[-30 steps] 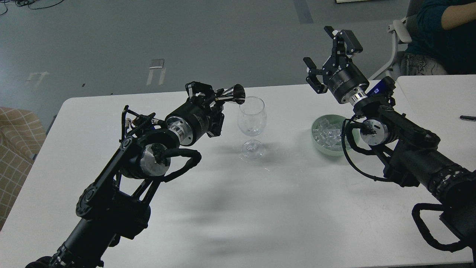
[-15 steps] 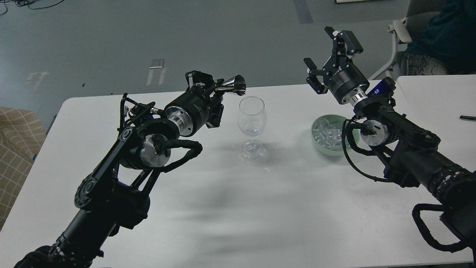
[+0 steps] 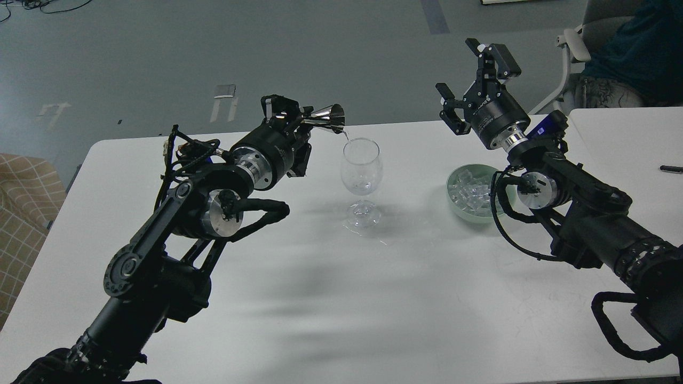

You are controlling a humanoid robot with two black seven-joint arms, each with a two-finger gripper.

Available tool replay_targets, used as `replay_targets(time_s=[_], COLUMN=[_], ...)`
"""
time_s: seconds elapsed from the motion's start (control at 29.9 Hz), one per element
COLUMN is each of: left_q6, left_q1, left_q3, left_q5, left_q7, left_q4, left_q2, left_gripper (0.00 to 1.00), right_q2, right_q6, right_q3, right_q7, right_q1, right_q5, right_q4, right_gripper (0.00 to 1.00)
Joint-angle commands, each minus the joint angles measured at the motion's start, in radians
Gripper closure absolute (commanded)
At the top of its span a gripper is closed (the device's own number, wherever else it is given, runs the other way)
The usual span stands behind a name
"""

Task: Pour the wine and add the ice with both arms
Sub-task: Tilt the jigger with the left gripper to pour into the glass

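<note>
A clear stemmed wine glass stands upright in the middle of the white table. My left gripper is shut on a silver jigger, held tipped on its side just up and left of the glass rim. A thin clear trickle of wine runs from its mouth toward the glass. Ice cubes lie in a pale green bowl to the right of the glass. My right gripper is open and empty, raised above and behind the bowl.
A seated person and a white chair are at the back right. A second white table with a dark pen adjoins on the right. A tan checked cushion is at the left edge.
My left gripper has risen slightly and tipped the jigger further, its mouth still close to the glass rim. A clear trickle now shows at the jigger's mouth. The right arm has not moved.
</note>
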Motion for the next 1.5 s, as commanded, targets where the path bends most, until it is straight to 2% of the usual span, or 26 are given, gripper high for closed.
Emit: replay_targets(time_s=[0.0, 0.13, 1.47], left_q6=[-0.001, -0.001, -0.003], left_q1=[-0.001, -0.001, -0.054], left_q3=[0.0, 0.004, 0.105], left_q5=[0.006, 0.007, 0.174], left_q7=[0.005, 0.009, 0.009], left_q4=[-0.017, -0.05, -0.097], left_q2=[0.011, 0.022, 0.077], left_gripper=[1.0, 1.0, 1.0], right_q2=[0.0, 0.0, 0.0], right_q6=[0.0, 0.0, 0.002], right_q3=[0.0, 0.0, 0.0], right_q7=[0.0, 0.0, 0.0], right_q1=[0.002, 0.0, -0.015], right_q5=[0.0, 0.0, 0.0], right_q4=[0.0, -0.002, -0.002], right_gripper=[0.0, 0.0, 0.0])
